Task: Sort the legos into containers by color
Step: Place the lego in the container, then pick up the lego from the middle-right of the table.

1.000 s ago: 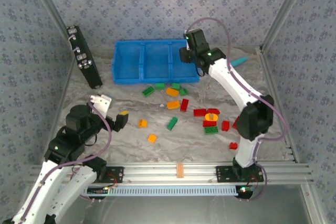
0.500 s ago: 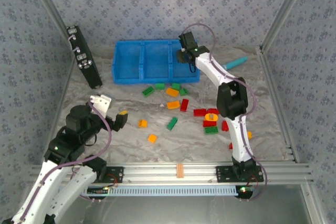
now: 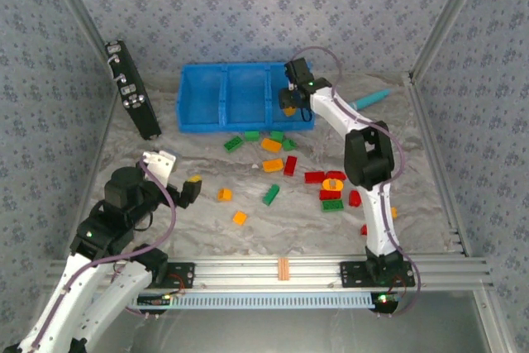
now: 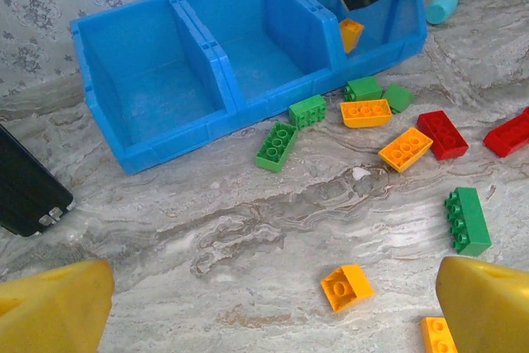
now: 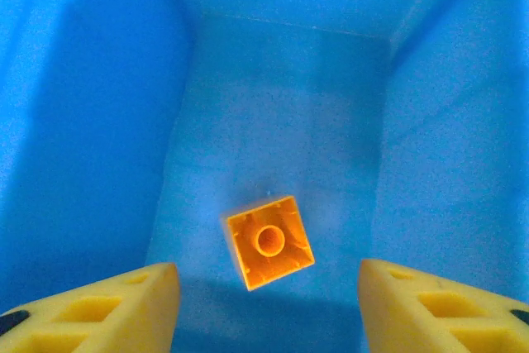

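- Versus half a second earlier: an orange brick (image 5: 270, 241) had appeared in the right-hand compartment of the bin (image 3: 202, 101), upper centre of the top view, directly under the right tool (image 5: 269, 307).
- The right arm had moved lower over that compartment. The left arm at lower left hadn't moved.
- Right tool was spread wide and held nothing. The brick sat apart from both fingers, hollow underside up with a round centre tube. Couldn't tell if it was resting on the floor or falling.
- Left tool (image 3: 175, 175) was also wide and empty.
- Bin was glossy bright blue plastic, with three rectangular pockets and thin dividers.
- Loose legos (image 3: 271, 194), studded red, green and orange blocks, were scattered mid-frame on the grey-white marbled surface (image 3: 273, 241).
- Fingertips were yellow plastic wedges with recessed pockets.
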You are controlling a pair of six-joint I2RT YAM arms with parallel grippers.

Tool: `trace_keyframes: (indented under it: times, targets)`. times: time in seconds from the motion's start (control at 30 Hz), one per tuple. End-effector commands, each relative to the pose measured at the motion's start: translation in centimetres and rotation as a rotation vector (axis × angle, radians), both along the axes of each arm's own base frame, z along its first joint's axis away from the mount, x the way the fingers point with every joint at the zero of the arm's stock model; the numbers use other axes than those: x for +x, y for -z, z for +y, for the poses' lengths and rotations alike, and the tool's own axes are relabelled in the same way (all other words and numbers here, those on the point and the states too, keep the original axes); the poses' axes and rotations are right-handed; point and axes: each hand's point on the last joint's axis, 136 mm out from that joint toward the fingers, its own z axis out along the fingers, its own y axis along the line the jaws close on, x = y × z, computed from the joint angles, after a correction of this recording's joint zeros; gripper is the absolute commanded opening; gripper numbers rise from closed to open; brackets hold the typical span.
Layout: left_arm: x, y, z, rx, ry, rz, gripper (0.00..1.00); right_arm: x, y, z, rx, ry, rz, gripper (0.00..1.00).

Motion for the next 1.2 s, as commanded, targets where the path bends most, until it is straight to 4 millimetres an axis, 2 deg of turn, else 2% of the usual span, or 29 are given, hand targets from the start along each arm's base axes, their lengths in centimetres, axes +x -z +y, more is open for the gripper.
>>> trace_keyframes:
  times: [0.0,0.13,0.23,0.3,0.43,0.5,0.6,0.67,0.77,0.93,1.03,1.17]
  targets:
    - [0.0,-1.2,0.0,-0.013,0.002,-0.041,1.00,-2.0,-7.2,-0.7,0.046,-0.025,-0.084,0.62]
    - [0.0,-1.3,0.0,-0.019,0.001,-0.048,1.00,-6.6,-9.2,-1.5,0.033,-0.035,-0.079,0.64]
    - [0.0,-1.5,-0.2,-0.027,0.009,-0.054,1.00,-11.4,-8.5,-3.0,0.022,-0.016,-0.018,0.66]
    - [0.0,-1.6,-0.4,-0.031,0.016,-0.053,1.00,-15.1,-8.0,-4.6,0.022,0.026,0.025,0.72]
    - [-0.2,-1.5,-0.7,-0.025,0.032,-0.051,1.00,-22.1,-6.4,-7.2,0.085,0.105,0.090,0.77]
    - [-0.2,-1.4,-0.9,-0.023,0.040,-0.048,1.00,-25.6,-4.5,-8.3,0.121,0.145,0.130,0.78]
    - [-0.3,-1.4,-1.3,-0.023,0.059,-0.044,1.00,-29.5,-2.2,-9.4,0.146,0.181,0.166,0.82]
    - [-0.4,-1.6,-1.5,-0.023,0.069,-0.041,1.00,-31.3,-0.6,-10.1,0.140,0.200,0.193,0.83]
    - [-0.4,-2.0,-1.9,-0.016,0.086,-0.023,1.00,-32.8,1.4,-10.8,0.140,0.222,0.216,0.85]
    - [0.4,-3.2,-2.0,0.030,0.068,0.038,1.00,-33.1,3.1,-11.5,0.111,0.249,0.242,0.88]
    - [0.9,-5.3,-2.5,0.066,0.079,0.063,1.00,-32.6,4.0,-11.5,0.100,0.260,0.261,0.90]
    - [1.4,-9.0,-3.7,0.096,0.112,0.055,1.00,-31.8,5.2,-11.7,0.111,0.281,0.278,0.91]
